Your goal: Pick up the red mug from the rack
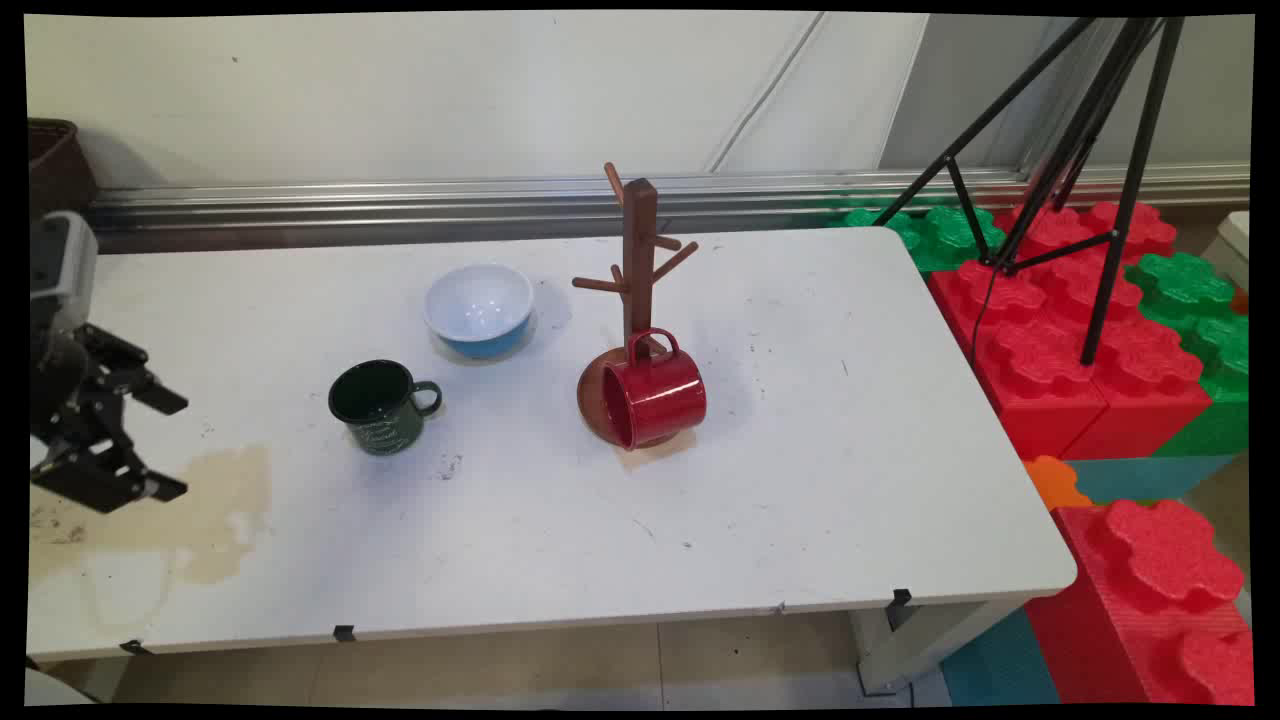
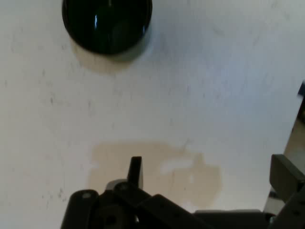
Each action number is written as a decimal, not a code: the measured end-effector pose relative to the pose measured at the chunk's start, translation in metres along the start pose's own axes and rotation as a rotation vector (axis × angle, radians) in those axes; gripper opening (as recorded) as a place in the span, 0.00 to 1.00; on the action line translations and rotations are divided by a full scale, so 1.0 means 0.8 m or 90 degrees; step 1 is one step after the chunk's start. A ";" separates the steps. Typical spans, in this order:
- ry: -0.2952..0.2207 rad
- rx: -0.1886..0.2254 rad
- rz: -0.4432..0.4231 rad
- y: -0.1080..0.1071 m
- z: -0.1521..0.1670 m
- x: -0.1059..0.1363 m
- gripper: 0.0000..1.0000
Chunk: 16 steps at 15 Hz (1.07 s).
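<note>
My gripper (image 1: 170, 445) hovers at the table's left side, open and holding nothing, its fingers spread wide over its own brownish shadow (image 1: 205, 505). In the hand view the gripper (image 2: 209, 176) looks down on the same shadow (image 2: 157, 174), and the dark green mug (image 2: 107, 24) sits at the top of the picture. That mug (image 1: 380, 405) stands upright to the gripper's right, handle pointing right, and is the nearest thing to it. Further right a red mug (image 1: 655, 398) hangs by its handle from a low peg of a brown wooden mug tree (image 1: 638, 250), handle up against the trunk.
A blue bowl with a white inside (image 1: 478, 308) stands behind the green mug. Red and green foam blocks (image 1: 1080, 340) and a black tripod (image 1: 1090, 140) are beyond the table's right edge. A dark basket (image 1: 55, 160) sits at the far left by the wall.
</note>
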 end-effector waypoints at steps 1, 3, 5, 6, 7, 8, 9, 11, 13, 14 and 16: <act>0.006 0.000 -0.002 0.001 -0.003 0.003 1.00; 0.028 -0.003 -0.009 0.004 -0.011 0.016 1.00; 0.052 -0.008 -0.016 0.008 -0.019 0.029 1.00; 0.063 -0.010 -0.019 0.010 -0.022 0.035 1.00; 0.074 -0.013 -0.023 0.012 -0.025 0.042 1.00; 0.085 -0.016 -0.027 0.015 -0.028 0.049 1.00; 0.093 -0.019 -0.030 0.017 -0.029 0.056 1.00; 0.108 -0.024 -0.035 0.021 -0.031 0.068 1.00; 0.125 -0.032 -0.041 0.028 -0.032 0.083 1.00; 0.133 -0.036 -0.045 0.030 -0.031 0.090 1.00; 0.152 -0.046 -0.059 0.038 -0.027 0.108 1.00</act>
